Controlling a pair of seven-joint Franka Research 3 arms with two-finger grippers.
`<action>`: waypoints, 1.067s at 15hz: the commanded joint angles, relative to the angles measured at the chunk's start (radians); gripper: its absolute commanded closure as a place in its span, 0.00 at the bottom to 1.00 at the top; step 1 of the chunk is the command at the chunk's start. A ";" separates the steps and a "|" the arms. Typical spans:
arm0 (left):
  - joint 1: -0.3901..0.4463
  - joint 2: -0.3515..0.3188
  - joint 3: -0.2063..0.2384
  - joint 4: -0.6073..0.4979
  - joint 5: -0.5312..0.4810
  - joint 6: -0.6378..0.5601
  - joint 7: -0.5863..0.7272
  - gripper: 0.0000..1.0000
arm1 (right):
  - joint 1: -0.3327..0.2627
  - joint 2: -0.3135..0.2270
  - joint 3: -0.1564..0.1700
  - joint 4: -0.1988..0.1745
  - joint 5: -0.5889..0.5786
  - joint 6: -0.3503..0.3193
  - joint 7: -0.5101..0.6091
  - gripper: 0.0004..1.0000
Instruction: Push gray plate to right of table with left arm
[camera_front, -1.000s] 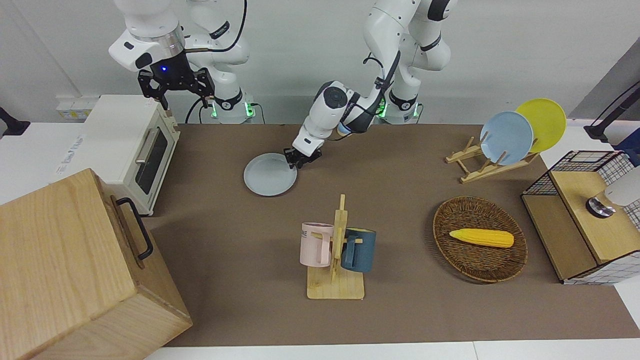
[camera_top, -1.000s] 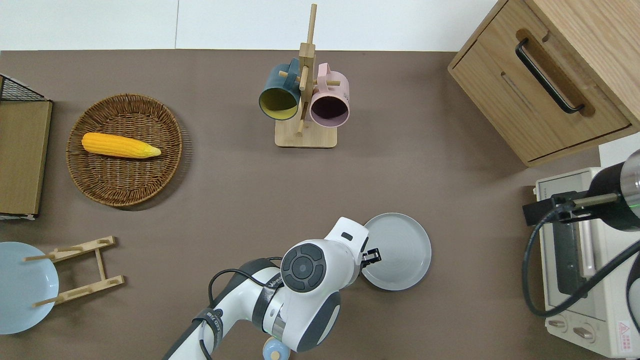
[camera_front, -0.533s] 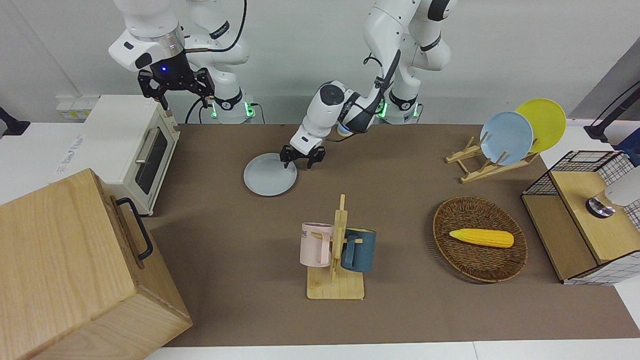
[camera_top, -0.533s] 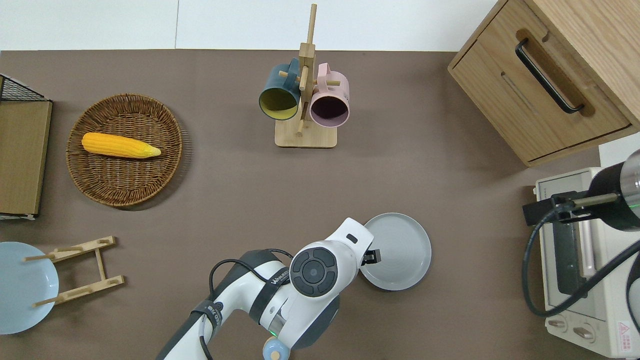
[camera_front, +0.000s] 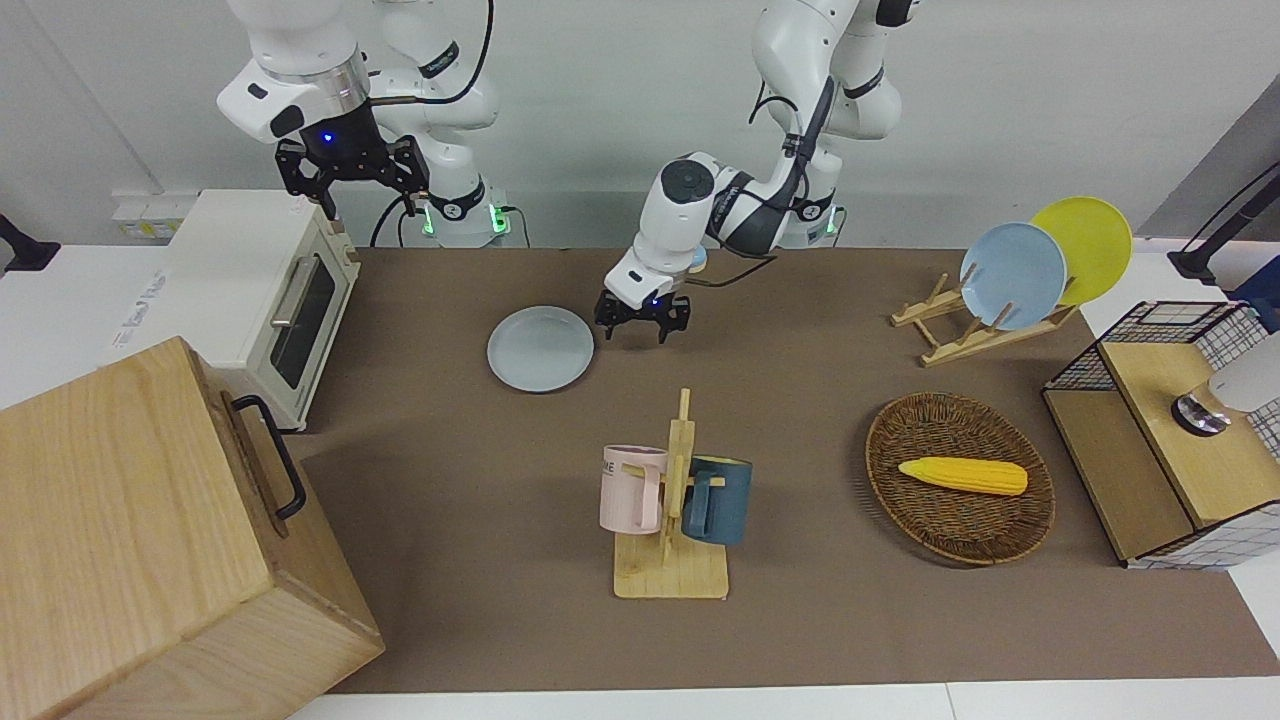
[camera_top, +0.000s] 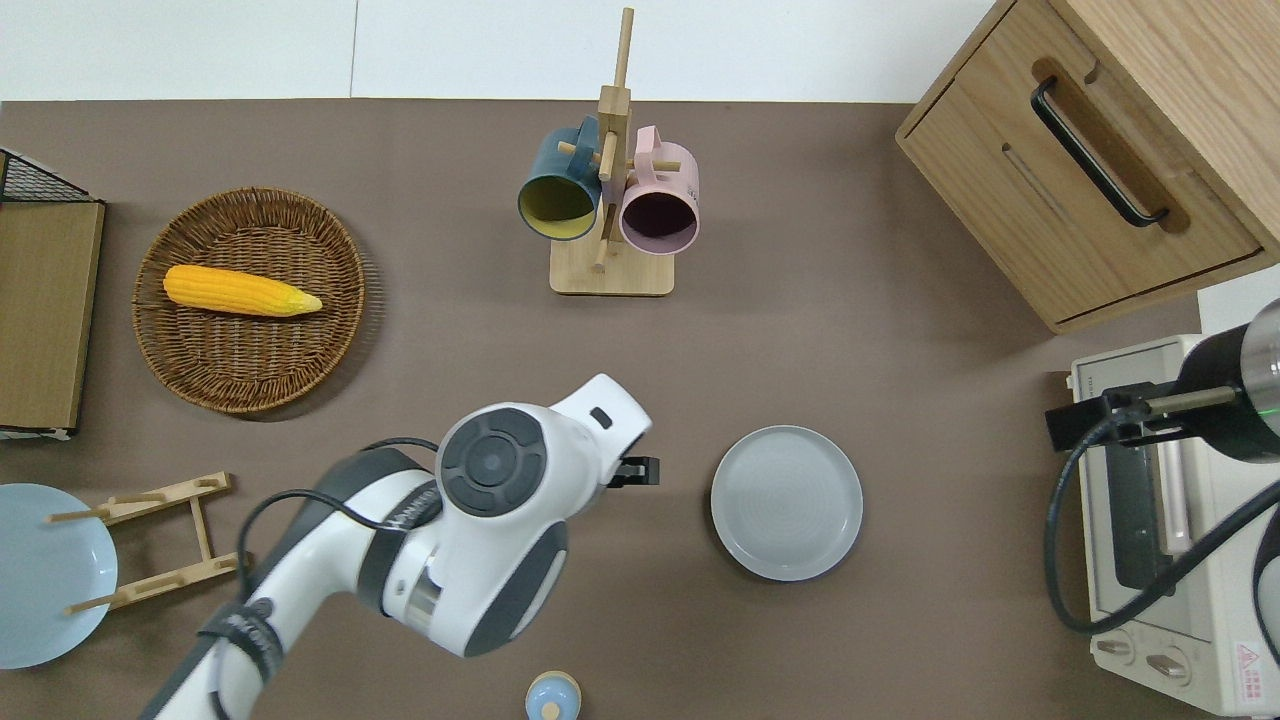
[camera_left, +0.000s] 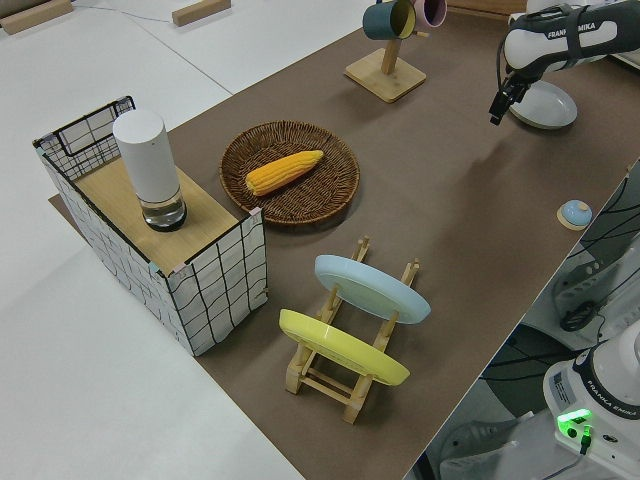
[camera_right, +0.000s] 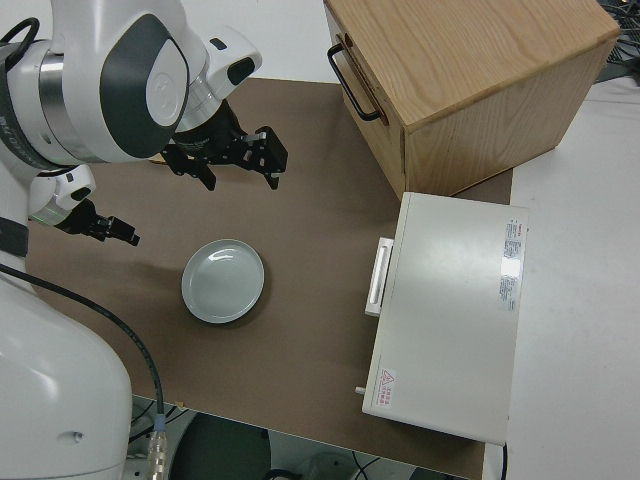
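Note:
The gray plate (camera_front: 540, 349) lies flat on the brown table (camera_front: 450, 480), between the toaster oven and the table's middle; it also shows in the overhead view (camera_top: 787, 502). My left gripper (camera_front: 643, 325) hangs low over bare table beside the plate, toward the left arm's end. In the overhead view the left gripper (camera_top: 640, 471) is a short gap away from the plate's rim and does not touch it. Its fingers look spread and hold nothing. My right gripper (camera_front: 370, 205) is parked, open and empty.
A wooden mug rack (camera_top: 610, 210) with a pink and a blue mug stands farther from the robots. A toaster oven (camera_top: 1160, 520) and wooden cabinet (camera_top: 1090, 170) fill the right arm's end. A wicker basket (camera_top: 250, 350) with corn and a plate rack (camera_top: 150, 545) are at the left arm's end.
My left gripper has come off the plate's rim and moved toward the left arm's end of the table. The plate has stayed where it was. The right arm has not moved.

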 joint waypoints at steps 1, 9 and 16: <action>0.115 -0.098 -0.004 -0.015 0.020 -0.117 0.145 0.00 | -0.001 -0.010 0.000 -0.004 0.002 -0.007 -0.008 0.00; 0.295 -0.207 -0.003 0.011 0.074 -0.211 0.284 0.00 | -0.001 -0.010 0.000 -0.004 0.002 -0.007 -0.008 0.00; 0.337 -0.220 0.103 0.252 0.076 -0.514 0.399 0.00 | -0.001 -0.010 0.000 -0.004 0.002 -0.007 -0.008 0.00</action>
